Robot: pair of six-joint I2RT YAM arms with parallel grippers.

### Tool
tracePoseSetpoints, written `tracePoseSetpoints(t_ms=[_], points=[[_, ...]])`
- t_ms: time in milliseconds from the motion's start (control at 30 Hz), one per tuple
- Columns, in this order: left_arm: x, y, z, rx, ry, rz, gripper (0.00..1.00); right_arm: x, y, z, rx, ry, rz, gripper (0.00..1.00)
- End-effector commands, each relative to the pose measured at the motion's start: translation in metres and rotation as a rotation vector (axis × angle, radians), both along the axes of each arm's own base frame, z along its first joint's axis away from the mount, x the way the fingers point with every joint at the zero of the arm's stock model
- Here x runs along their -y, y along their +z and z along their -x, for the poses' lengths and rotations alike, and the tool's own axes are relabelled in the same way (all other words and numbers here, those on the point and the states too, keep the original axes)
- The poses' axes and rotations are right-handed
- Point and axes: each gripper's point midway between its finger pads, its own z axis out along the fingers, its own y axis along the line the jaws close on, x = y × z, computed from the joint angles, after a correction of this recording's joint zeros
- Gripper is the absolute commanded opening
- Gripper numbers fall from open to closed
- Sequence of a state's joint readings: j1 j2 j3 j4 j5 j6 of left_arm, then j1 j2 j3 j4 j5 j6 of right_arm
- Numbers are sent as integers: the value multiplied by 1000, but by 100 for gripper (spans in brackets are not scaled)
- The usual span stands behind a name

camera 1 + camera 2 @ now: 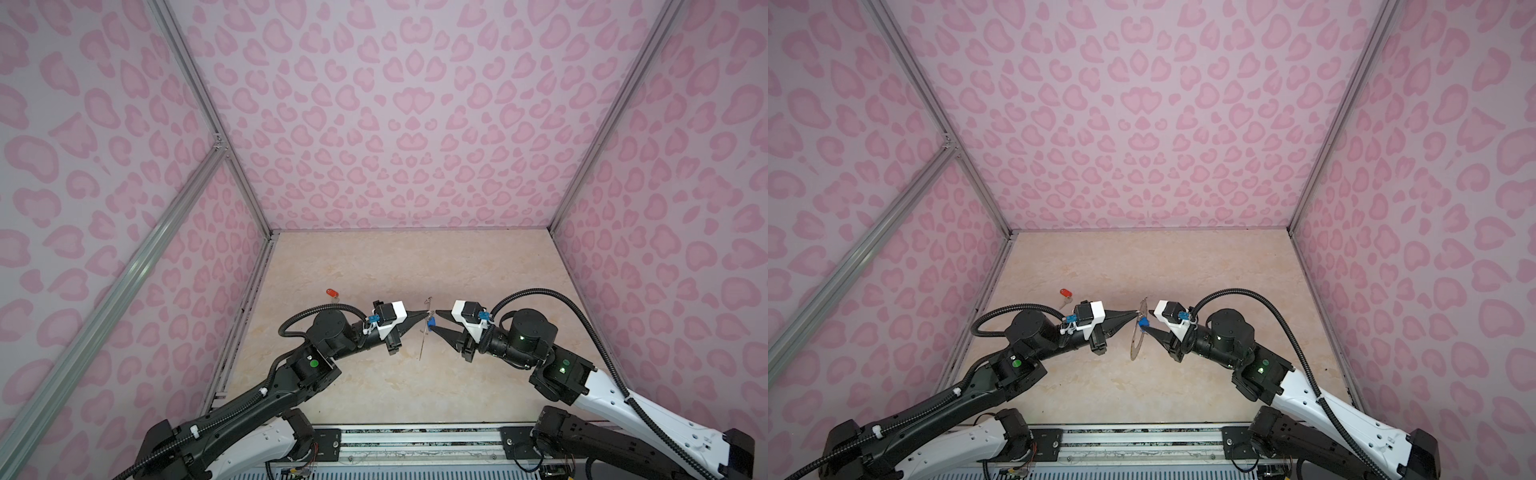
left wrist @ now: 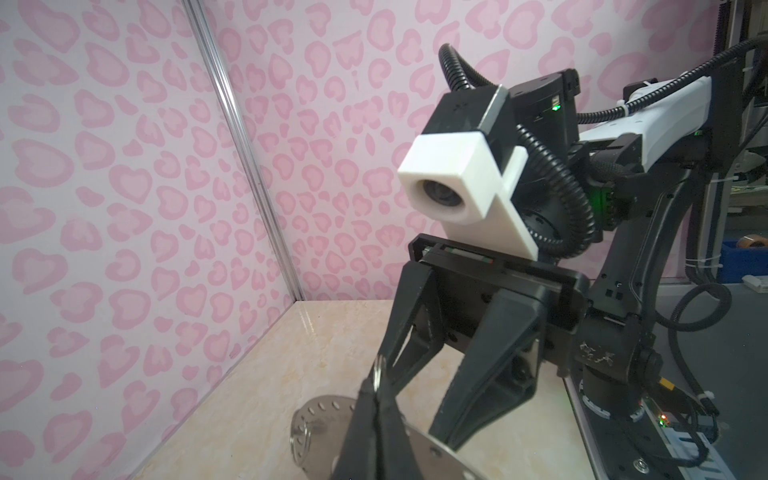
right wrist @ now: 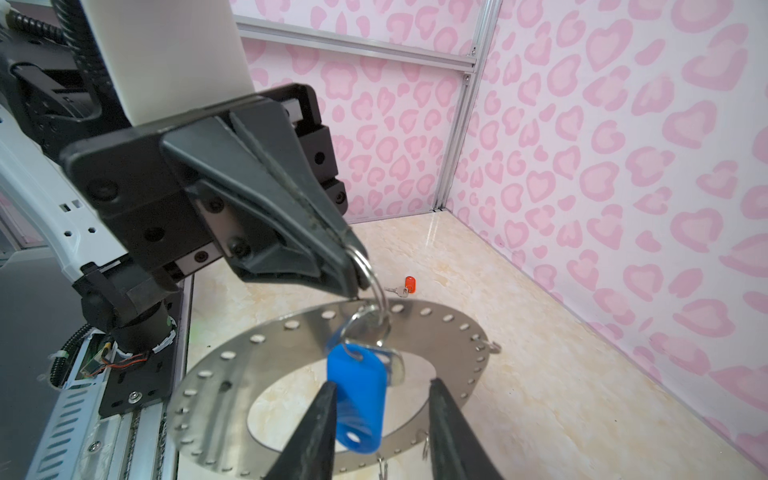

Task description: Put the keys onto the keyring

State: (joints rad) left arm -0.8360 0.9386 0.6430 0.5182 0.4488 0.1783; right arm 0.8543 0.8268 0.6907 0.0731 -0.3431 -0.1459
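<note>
The keyring [image 1: 1133,353] hangs on edge between the two hands. It shows as a thin sliver in both top views and as a broad, holed disc in the right wrist view. The left hand [image 1: 424,317] is fully closed, pinching a wire loop [image 3: 371,272] that stands up from the keyring's rim, and so carries the keyring. The keyring's lower edge hangs well clear of the desk [image 1: 374,270]. The blue-tagged key [image 3: 358,399] dangles from small rings at the keyring's rim, just below that loop, and its tag hangs across the keyring's central hole. The right hand [image 1: 434,321] sits on the side of the keyring opposite the left hand. Its jaws are partly open with the blue tag between them. The tag lies against one jaw while the other stands clear, and nothing is clamped. The red-tagged key [image 1: 331,293] lies flat on the desk, well apart from the keyring, on the left hand's side and farther back.
</note>
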Motion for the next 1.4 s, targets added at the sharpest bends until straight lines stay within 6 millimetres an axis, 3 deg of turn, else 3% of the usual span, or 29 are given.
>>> tracePoseSetpoints(t_ms=[0,267,700,1200,1367], points=[[-1,10,5,34,-23,28,3,0,0,3,-18,30,-6,37],[2,7,9,27,-53,18,3,1,1,4,-34,60,-14,36],[4,6,11,20,-73,18,3,-14,3,8,-63,147,-33,35],[5,11,12,36,-81,16,3,-16,1,14,-92,178,-73,22],[6,12,12,38,-87,17,3,-12,-3,12,-84,155,-48,37]])
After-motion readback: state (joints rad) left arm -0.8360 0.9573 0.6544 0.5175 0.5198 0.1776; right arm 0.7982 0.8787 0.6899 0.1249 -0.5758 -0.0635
